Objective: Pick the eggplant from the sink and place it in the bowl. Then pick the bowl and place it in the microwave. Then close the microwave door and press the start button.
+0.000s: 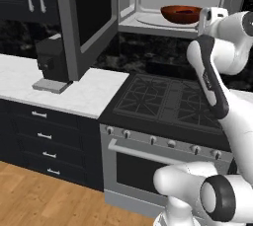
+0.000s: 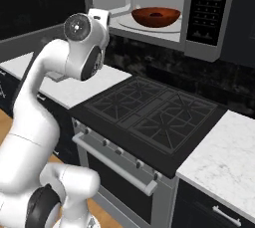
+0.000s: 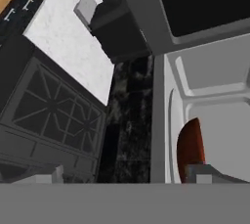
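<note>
one bowl (image 2: 155,16) inside one microwave (image 2: 201,8), one microwave door (image 1: 86,18) open

Microwave (image 2: 199,13): mounted above the stove (image 2: 149,112). Bowl (image 2: 155,16): inside the microwave, on the turntable plate (image 2: 172,25). Microwave door (image 1: 81,20): swung open to the left, hanging over the counter (image 1: 74,92). Coffee machine (image 1: 52,62): on that counter, left of the stove, just behind the open door. Drawers (image 1: 44,136): below the counter. A second counter (image 2: 224,157): right of the stove.
</note>
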Motion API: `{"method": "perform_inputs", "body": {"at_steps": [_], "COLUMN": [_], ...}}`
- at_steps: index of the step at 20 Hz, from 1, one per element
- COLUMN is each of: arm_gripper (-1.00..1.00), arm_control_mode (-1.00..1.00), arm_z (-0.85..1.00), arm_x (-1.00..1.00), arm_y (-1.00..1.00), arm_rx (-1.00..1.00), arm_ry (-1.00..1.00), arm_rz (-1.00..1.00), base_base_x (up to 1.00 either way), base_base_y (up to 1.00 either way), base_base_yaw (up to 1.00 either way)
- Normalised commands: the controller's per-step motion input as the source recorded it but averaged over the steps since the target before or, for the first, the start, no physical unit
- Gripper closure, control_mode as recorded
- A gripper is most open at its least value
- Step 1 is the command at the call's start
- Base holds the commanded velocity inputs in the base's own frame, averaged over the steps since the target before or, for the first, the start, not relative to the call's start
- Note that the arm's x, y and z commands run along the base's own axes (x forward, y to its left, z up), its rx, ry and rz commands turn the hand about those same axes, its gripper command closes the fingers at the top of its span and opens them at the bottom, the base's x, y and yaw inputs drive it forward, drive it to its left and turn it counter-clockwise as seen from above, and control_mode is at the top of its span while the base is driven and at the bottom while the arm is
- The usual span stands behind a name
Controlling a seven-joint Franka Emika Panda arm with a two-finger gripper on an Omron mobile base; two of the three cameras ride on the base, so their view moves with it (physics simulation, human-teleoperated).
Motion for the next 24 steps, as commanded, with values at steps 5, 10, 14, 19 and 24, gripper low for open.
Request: {"method": "perform_inputs", "body": {"at_steps": [5, 10, 14, 19, 24], "arm_gripper": [-1.0, -1.0, -1.0, -1.0, -1.0], "arm_control_mode": [-1.0, -1.0, -1.0, -1.0, -1.0], "arm_z": [0.4, 0.43, 0.16, 0.01, 0.08], "arm_x": [-1.0, -1.0, -1.0, -1.0, -0.98], "arm_y": [0.32, 0.39, 0.46, 0.54, 0.54], "arm_rx": [0.0, 0.0, 0.0, 0.0, 0.0], "arm_ry": [-0.22, -0.11, 0.0, -0.13, -0.08], "arm_rz": [0.01, 0.0, 0.0, -0.02, -0.07], "base_base_x": [0.0, 0.0, 0.0, 0.0, 0.0], "base_base_y": [0.0, 0.0, 0.0, 0.0, 0.0], "base_base_yaw": [0.0, 0.0, 0.0, 0.0, 0.0]}}
